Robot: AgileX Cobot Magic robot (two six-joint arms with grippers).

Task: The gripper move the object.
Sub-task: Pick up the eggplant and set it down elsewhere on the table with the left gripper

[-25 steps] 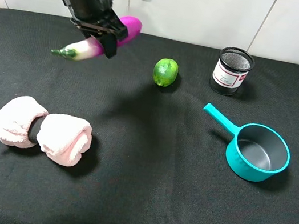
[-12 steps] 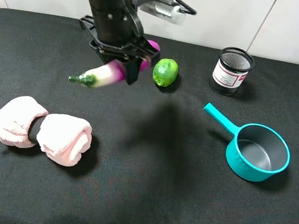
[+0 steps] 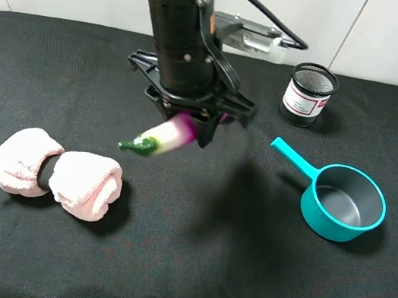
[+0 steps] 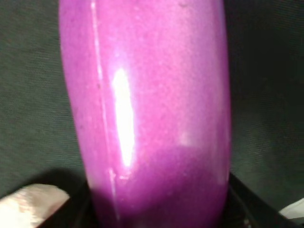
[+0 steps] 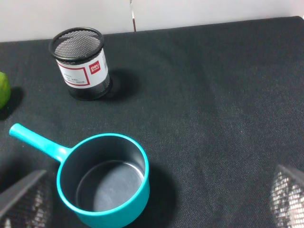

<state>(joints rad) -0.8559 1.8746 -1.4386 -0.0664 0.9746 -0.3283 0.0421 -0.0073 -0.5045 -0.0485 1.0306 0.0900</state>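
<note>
The eggplant [image 3: 164, 136], glossy magenta fading to white with a green stem, hangs tilted above the black cloth at mid-table, stem end pointing down to the left. My left gripper [image 3: 202, 122], a black claw on a thick dark arm, is shut on its purple end. In the left wrist view the eggplant [image 4: 147, 104] fills the frame between the black jaws. My right gripper [image 5: 156, 199] is open and empty; only its blurred fingertips [image 5: 23, 192] show at the frame's lower corners, over the pan area.
A teal pan [image 3: 344, 202] sits at the right, its handle pointing toward the eggplant. A black mesh cup [image 3: 308, 95] stands behind it. Two pink rolled towels [image 3: 56, 172] lie at the left. A green lime [image 5: 3, 90] shows only in the right wrist view.
My left arm has carried the eggplant from the back left toward the middle of the table, now covering the lime in the high view. Nothing else moved.
</note>
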